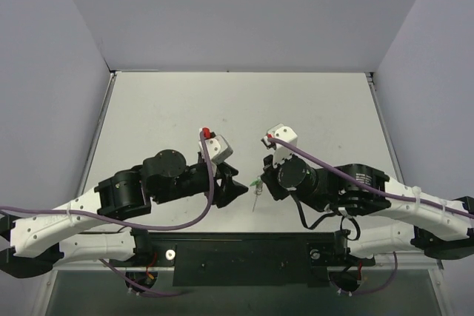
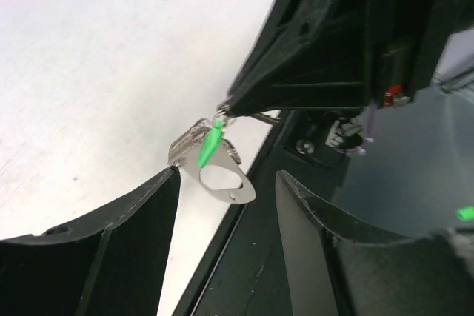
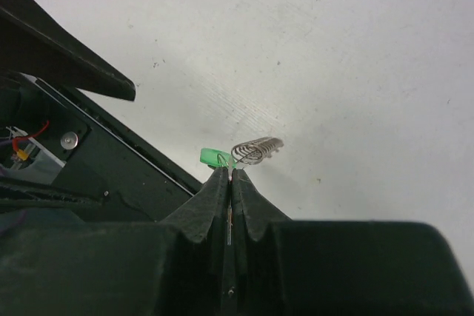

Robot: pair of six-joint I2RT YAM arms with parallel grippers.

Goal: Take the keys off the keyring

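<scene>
My right gripper (image 3: 231,173) is shut on the thin wire keyring (image 2: 224,112) and holds it above the table's near edge. From the ring hang a green tag (image 2: 211,144), a flat silver plate with a hole (image 2: 238,190) and a bunch of slim silver keys (image 2: 187,141). In the right wrist view the green tag (image 3: 213,157) and the bunched silver keys (image 3: 258,149) stick out past the fingertips. My left gripper (image 2: 228,175) is open, its fingertips just short of the hanging plate, to the left of it, not touching it. From above, the left gripper (image 1: 241,187) faces the right gripper (image 1: 260,178).
A black base plate (image 1: 244,253) runs along the table's near edge under the grippers. The white table (image 1: 237,109) is walled at the left, back and right. Purple cables loop over both arms.
</scene>
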